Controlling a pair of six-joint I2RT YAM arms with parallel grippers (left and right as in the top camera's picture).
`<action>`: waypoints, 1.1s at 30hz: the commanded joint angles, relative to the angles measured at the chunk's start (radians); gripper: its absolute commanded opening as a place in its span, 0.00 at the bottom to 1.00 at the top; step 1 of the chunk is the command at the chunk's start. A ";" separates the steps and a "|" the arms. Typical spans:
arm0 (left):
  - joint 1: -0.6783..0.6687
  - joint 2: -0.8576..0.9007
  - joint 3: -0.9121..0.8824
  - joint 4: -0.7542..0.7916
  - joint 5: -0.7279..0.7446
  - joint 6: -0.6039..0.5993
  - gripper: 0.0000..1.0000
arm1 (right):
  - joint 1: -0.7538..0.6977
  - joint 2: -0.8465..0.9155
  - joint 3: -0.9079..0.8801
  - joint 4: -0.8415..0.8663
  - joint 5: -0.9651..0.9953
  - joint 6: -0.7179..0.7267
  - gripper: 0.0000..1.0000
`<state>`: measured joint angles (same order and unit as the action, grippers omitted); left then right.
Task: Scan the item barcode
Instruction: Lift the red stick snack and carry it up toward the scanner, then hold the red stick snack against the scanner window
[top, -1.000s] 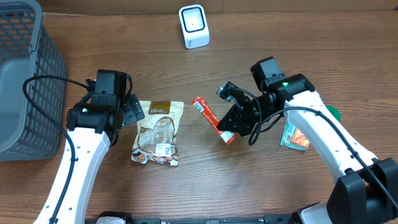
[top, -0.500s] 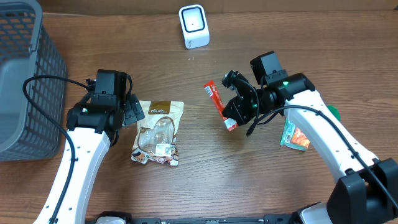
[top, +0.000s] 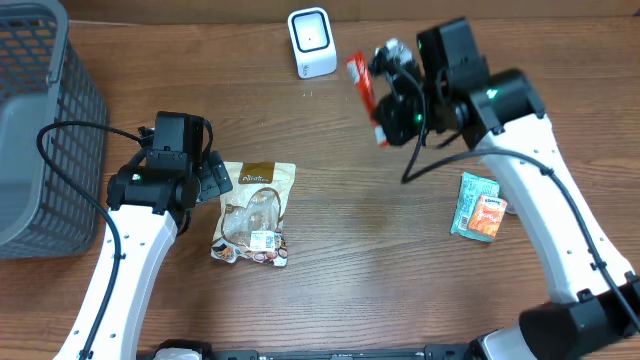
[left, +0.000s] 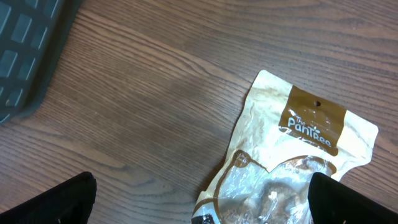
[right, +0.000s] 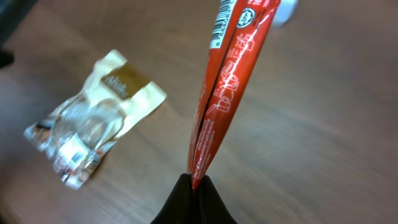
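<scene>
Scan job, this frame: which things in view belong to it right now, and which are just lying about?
In the job:
- red packet, pinched in the right gripper
- white barcode scanner

Lying about:
- tan snack pouch
- green and orange packet
- grey basket

We look down on a counter. A basket sits at its far left corner. A barcode scanner stands at the far edge, near the middle. A snack pouch lies flat left of centre, with the left hand just to its left, jaws spread. The right hand holds a slim packet above the counter, pinched at its near end, just right of the scanner and apart from it. A flat packet lies on the counter to the right, nearer to us than the raised one.
</scene>
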<state>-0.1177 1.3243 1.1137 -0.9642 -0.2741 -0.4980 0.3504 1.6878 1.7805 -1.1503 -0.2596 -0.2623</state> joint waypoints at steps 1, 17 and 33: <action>0.000 -0.004 0.016 0.000 -0.013 0.004 1.00 | 0.003 0.087 0.160 -0.036 0.101 -0.004 0.03; 0.000 -0.004 0.016 0.000 -0.013 0.004 1.00 | 0.059 0.336 0.268 0.269 0.419 -0.270 0.04; 0.000 -0.004 0.016 0.000 -0.013 0.004 0.99 | 0.121 0.639 0.267 0.633 0.715 -0.486 0.03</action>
<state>-0.1177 1.3243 1.1137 -0.9646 -0.2741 -0.4980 0.4736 2.2868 2.0239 -0.5556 0.3897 -0.7208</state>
